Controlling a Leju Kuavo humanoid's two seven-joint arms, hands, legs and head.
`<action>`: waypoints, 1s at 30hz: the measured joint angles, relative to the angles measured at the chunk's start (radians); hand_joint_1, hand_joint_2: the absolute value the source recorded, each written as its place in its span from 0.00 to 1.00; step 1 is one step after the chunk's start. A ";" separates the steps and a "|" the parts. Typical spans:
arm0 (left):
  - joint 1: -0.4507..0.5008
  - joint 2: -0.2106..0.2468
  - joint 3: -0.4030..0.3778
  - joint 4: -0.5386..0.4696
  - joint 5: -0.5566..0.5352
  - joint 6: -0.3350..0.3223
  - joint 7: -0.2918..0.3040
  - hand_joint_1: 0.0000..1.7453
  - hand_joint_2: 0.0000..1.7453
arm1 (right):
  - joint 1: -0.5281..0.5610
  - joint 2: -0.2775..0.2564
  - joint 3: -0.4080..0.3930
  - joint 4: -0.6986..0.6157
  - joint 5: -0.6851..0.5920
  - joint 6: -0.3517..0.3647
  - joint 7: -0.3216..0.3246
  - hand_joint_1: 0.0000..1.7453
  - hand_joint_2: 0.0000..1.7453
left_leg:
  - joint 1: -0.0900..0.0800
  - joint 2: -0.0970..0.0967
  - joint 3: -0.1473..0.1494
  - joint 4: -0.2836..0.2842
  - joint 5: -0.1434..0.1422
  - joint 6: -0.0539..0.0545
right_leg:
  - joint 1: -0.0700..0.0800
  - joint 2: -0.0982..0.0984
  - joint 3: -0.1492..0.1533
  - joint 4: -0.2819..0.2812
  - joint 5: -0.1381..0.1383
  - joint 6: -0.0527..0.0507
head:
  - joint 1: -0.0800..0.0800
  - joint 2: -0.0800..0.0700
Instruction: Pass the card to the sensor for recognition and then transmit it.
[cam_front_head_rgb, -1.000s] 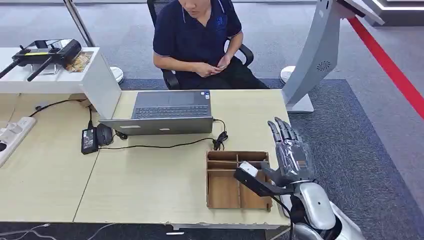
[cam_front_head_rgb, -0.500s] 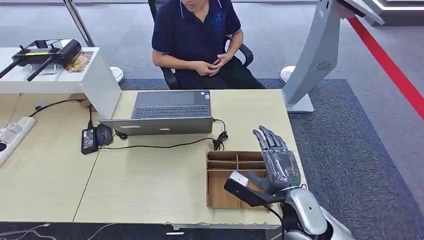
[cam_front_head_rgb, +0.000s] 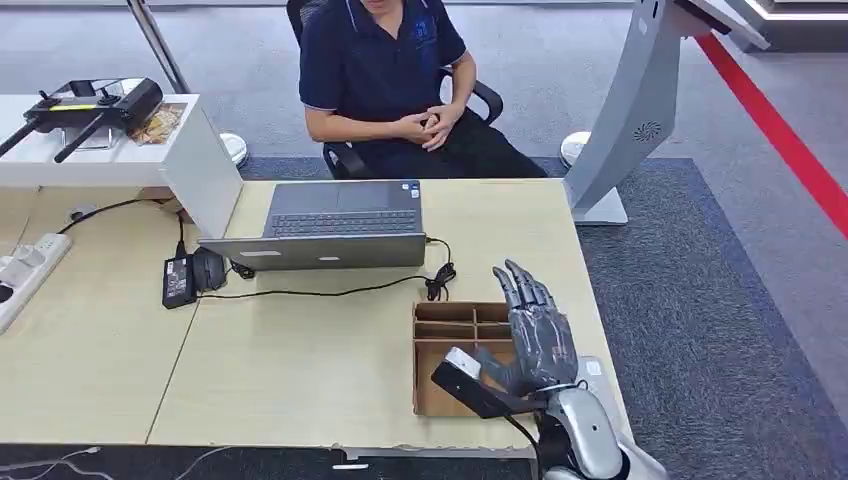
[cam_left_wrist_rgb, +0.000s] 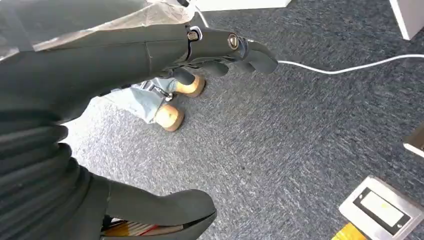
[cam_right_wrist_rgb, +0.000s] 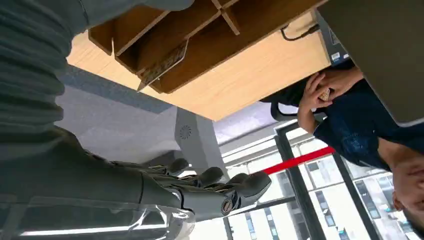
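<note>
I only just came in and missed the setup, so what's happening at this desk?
The robot's right hand hangs over a wooden divided tray near the desk's right edge, fingers spread, holding nothing. In the right wrist view a card leans in one tray compartment, not yet picked up. The left hand hangs low over carpet, empty. A seated person waits behind an open laptop, hands clasped.

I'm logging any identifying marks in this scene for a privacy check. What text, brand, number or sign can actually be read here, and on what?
None can be read.
Laptop: a small sticker near the keyboard corner, too small to read.
Person's shirt: a chest mark, blurred.
Floor device: a screen, no characters legible.
Grey stand: a round grille, no lettering.
</note>
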 joint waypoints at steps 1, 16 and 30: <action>0.000 0.000 0.000 0.000 0.001 0.000 0.001 0.00 1.00 | 0.000 0.006 0.000 0.010 0.005 -0.009 0.002 0.00 1.00 | 0.000 0.000 0.000 0.000 0.000 0.000 | 0.000 0.000 0.000 0.000 0.000 0.000 | 0.000 0.000; 0.000 -0.001 0.000 0.000 0.002 0.000 0.002 0.00 1.00 | 0.001 0.033 0.000 0.072 0.051 -0.024 0.025 0.00 1.00 | 0.000 0.000 0.000 0.000 0.000 0.000 | 0.000 0.000 0.000 0.000 0.000 0.000 | 0.000 0.000; 0.000 -0.001 0.000 0.000 0.002 0.000 0.005 0.00 1.00 | 0.012 0.036 -0.025 0.093 0.083 -0.028 0.067 0.00 1.00 | 0.000 0.000 0.000 0.000 0.000 0.000 | 0.000 0.000 0.000 0.000 0.000 0.000 | 0.000 0.000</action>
